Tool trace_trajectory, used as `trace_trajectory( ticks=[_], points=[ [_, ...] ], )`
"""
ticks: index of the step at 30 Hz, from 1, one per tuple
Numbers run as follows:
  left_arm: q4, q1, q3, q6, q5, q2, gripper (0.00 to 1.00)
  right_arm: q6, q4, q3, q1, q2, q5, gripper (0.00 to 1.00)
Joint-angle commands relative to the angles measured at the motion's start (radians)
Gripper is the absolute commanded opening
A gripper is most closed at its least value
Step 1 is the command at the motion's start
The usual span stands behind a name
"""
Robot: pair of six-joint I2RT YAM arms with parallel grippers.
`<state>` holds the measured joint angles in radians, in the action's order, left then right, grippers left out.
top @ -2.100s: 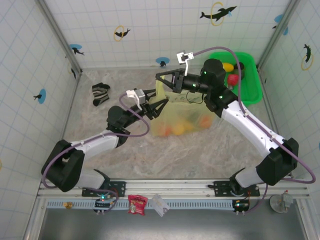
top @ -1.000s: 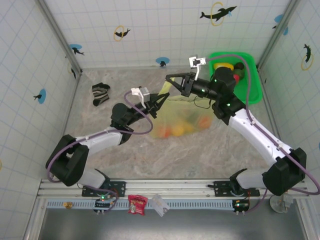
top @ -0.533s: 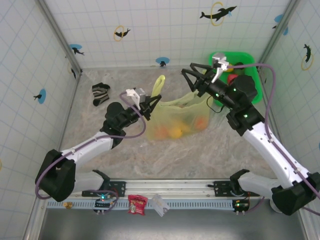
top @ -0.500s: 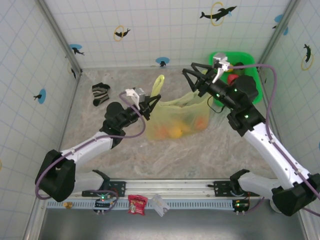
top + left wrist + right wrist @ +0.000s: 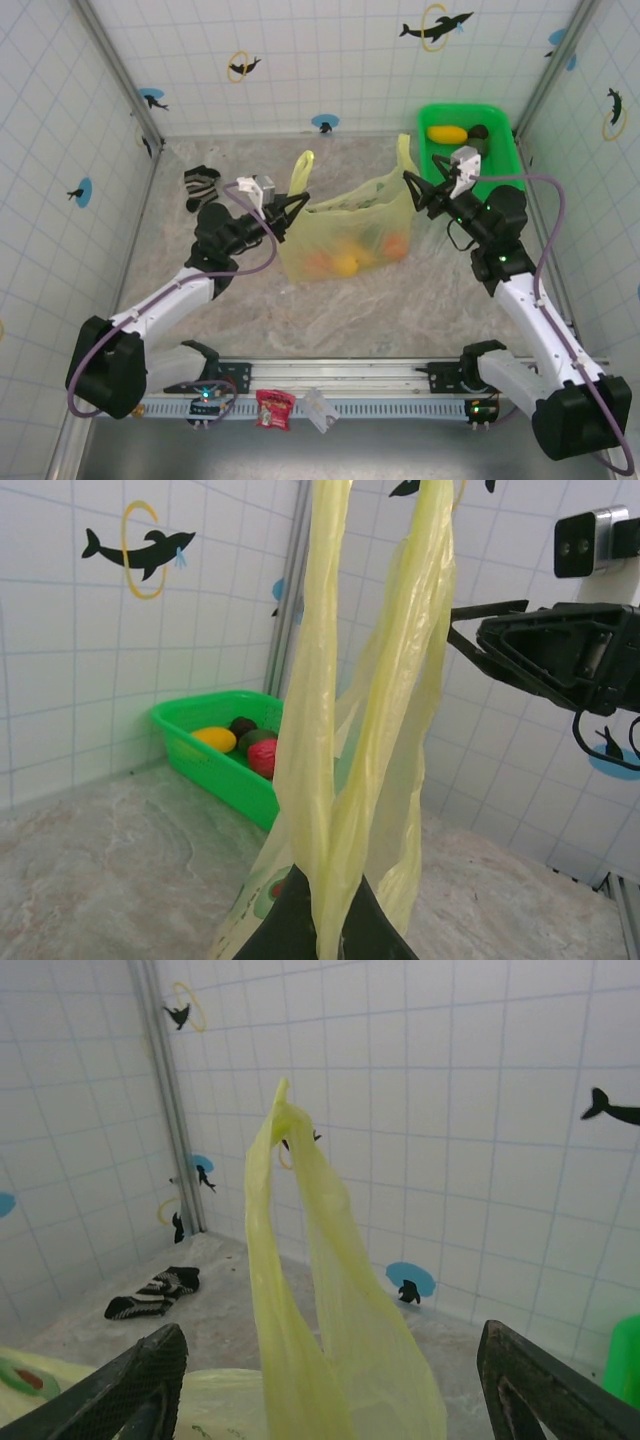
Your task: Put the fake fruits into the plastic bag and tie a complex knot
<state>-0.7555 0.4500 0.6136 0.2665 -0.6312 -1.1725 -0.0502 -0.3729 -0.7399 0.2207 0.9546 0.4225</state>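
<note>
- Clamping the left gripper (image 5: 295, 205) tight on 1 handle loop (image 5: 310, 730) of the plastic bag (image 5: 345, 235), mid-table, with fake fruits (image 5: 345, 263) inside.
- Holding the right gripper (image 5: 415, 192) released, fingers straddling the other loop (image 5: 285, 1260).
- Judging the film thin, limp and slippery; likely best pinching bunched loops.

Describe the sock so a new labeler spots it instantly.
Look at the far-left corner of the marbled table, where the tiled walls meet. The sock lies crumpled there, left of the yellow plastic bag. Black-and-white stripes and soft fabric set it apart from the glossy bag.
</note>
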Motion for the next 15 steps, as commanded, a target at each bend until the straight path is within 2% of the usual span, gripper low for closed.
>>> trace_trajectory(
  ticks=[1, 3, 5, 7, 11, 15],
  points=[
    [-0.013, -0.016, -0.004, -0.022, -0.031, 0.022, 0.0, 0.183, -0.142, 0.03, -0.033, 0.01, 0.195, 0.83],
    [0.002, -0.016, -0.006, -0.038, -0.025, 0.018, 0.0, 0.224, -0.15, 0.028, -0.057, 0.038, 0.258, 0.84],
    [-0.012, -0.016, -0.01, -0.031, -0.036, 0.011, 0.0, 0.175, -0.192, 0.008, -0.111, 0.098, 0.425, 0.84],
    [-0.021, -0.016, -0.006, -0.024, -0.052, 0.001, 0.0, 0.166, -0.161, -0.043, -0.128, 0.162, 0.525, 0.84],
    [-0.034, -0.016, -0.005, -0.02, -0.074, -0.006, 0.0, 0.163, -0.077, -0.143, -0.151, 0.283, 0.653, 0.83],
    [-0.081, -0.015, -0.002, -0.006, -0.108, -0.022, 0.0, 0.114, -0.086, -0.212, -0.162, 0.407, 0.703, 0.86]
  ],
)
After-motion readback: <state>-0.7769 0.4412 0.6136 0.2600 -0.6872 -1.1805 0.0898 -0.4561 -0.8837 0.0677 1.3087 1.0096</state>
